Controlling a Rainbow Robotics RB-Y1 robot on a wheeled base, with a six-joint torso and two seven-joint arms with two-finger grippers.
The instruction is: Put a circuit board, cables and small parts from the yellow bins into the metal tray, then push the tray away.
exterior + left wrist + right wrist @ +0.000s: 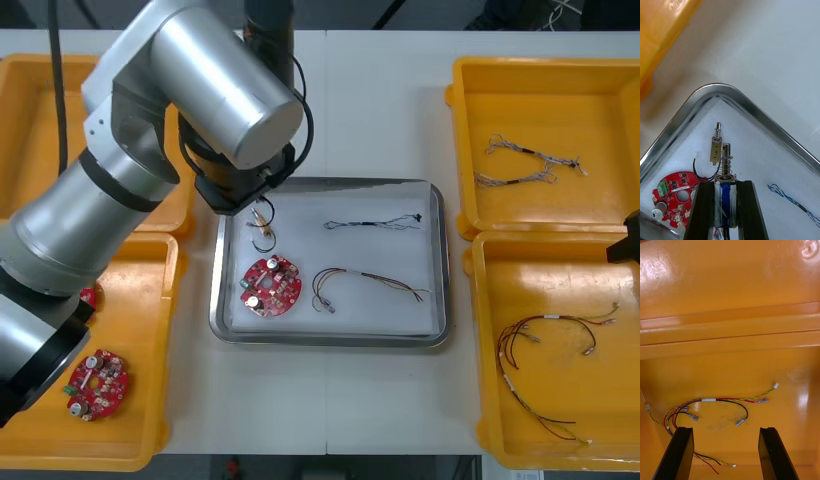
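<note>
Now placing — left gripper (725, 184) clamps a small metal part (726, 153) over the metal tray's (330, 340) ten-o'clock corner.
Next: lower, let go — right gripper (725, 431), fingers spread, at three o'clock.

Room at the right
The left gripper (725, 183), holding a small metal part (726, 157), blocked the metal tray's (443, 262) far-left corner; circuit board (270, 286) near-left, cables (372, 223) mid-tray; its right-rim floor lay bare.

Your metal tray (440, 300), white inside, holds a round red circuit board (270, 286) at its near left, a twisted blue and white cable (372, 223) and a red and yellow cable (365, 282). One small metal part (716, 148) lies near its far left corner; a sprung metal part (726, 159) sits just beside it, clamped in the left gripper (725, 184)
</note>
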